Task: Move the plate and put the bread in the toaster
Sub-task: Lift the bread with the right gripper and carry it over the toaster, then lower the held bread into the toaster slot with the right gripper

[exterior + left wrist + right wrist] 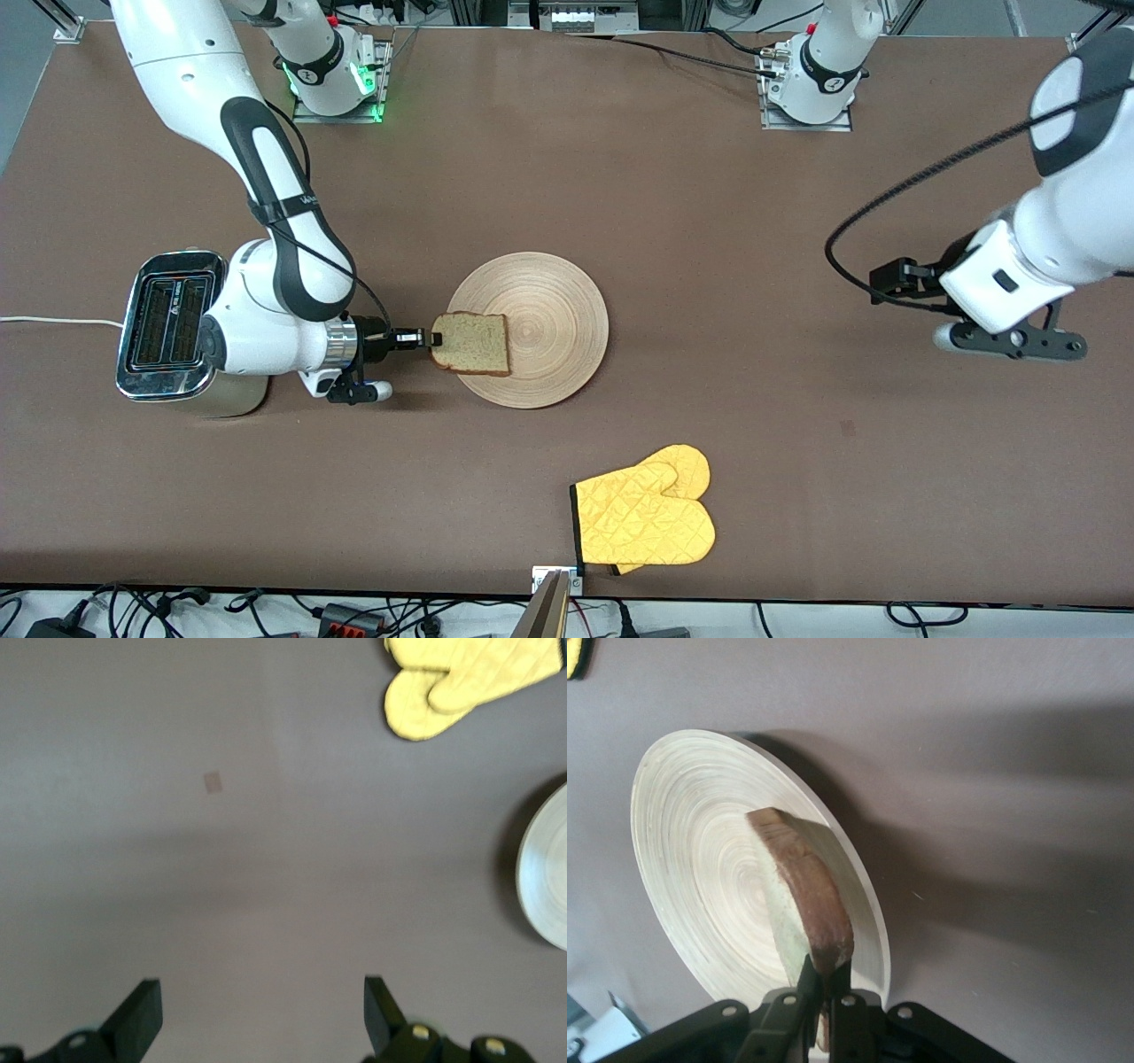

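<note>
The pale wooden plate (549, 354) (700, 859) lies mid-table. The brown bread (474, 344) (811, 904) slice is on the plate's side toward the right arm's end, overhanging the rim. My right gripper (432, 338) (827, 979) reaches down at a slant and is shut on the bread's crust edge. The chrome toaster (168, 323) stands at the right arm's end of the table, partly hidden by that arm's wrist, slots facing up. My left gripper (1019, 341) (262, 1010) waits open over bare table toward the left arm's end, with nothing between its fingers.
A pair of yellow oven mitts (645, 518) (469, 678) lies near the table's front edge, nearer the front camera than the plate. The toaster's white cord (53, 321) runs off the table's end. The plate's rim (549, 873) shows at the edge of the left wrist view.
</note>
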You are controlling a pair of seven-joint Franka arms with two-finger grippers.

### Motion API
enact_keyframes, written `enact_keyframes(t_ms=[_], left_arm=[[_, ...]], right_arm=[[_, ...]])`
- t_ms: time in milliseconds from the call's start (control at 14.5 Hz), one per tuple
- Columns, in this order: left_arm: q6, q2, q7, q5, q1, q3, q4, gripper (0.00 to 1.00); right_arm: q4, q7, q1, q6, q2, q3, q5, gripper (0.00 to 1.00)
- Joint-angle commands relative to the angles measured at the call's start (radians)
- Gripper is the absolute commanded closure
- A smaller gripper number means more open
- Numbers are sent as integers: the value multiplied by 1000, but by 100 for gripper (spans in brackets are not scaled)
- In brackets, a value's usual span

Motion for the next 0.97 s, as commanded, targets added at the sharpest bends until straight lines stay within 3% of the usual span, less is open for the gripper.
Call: enact_keyframes(t_ms=[0,345,483,621,897], left_arm=[[83,-155,3,19,69,-50,-219,0],[87,-140,5,25,86,-47,-207,0],[95,-149,0,30,71,9,-218,0],[97,-155,5,28,28,69,-242,0],[97,-202,5,28,14,72,-290,0]], right_arm=[[82,79,-24,-138,-46,-29,-110,100],[165,175,-22,-371,-111,-158,-214,100],[167,175,-16,-422,-147,-207,-326,100],[167,170,-21,-428,-209,-206,-468,100],[167,155,-19,-430,-284,-207,-699,100]])
